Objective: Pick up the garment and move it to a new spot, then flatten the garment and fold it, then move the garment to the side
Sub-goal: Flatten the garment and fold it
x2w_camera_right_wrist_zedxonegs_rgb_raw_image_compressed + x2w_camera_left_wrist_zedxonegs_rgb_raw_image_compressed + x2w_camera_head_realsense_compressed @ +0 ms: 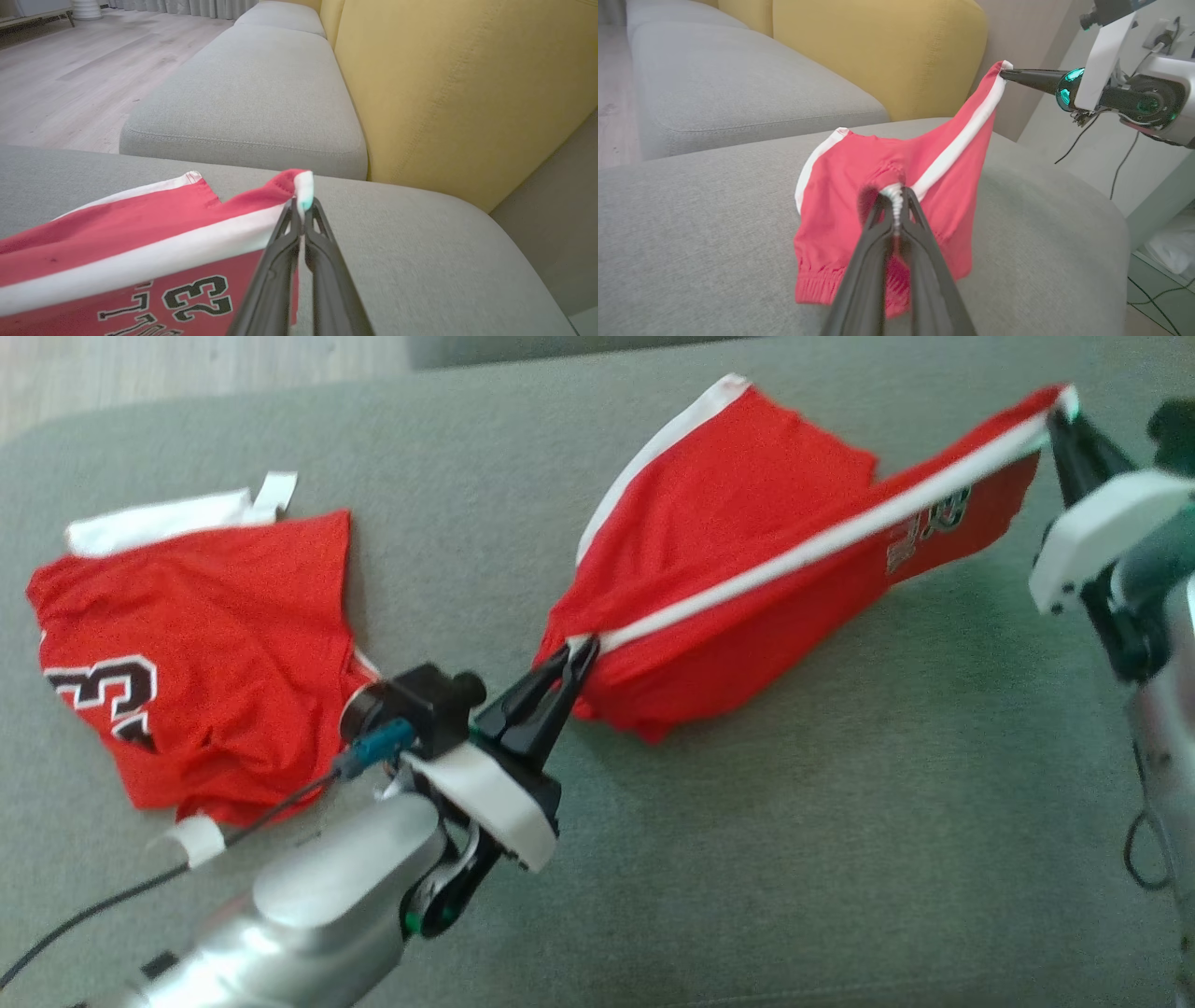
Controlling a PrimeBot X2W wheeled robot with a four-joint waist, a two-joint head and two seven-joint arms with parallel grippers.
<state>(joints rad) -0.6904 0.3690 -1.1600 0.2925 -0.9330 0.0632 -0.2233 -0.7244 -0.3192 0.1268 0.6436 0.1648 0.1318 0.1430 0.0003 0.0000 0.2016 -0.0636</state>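
Garment (747, 551): red shorts, white side stripe, strung taut above grey seat cushion (840, 859), over its centre-to-right part, slack cloth drooping toward it. Second red jersey (196, 644), number print, lying crumpled on cushion's left end. Left gripper (574, 658) pinched closed on stripe's bunched end, over cushion centre. Right gripper (1060, 420) clamped tight on stripe's other end at hem corner, raised over cushion's far right edge.

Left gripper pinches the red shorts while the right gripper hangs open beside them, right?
Not quite. The right gripper is shut on the red shorts, pinching their white-striped corner, as the right wrist view shows. The left gripper does pinch them.
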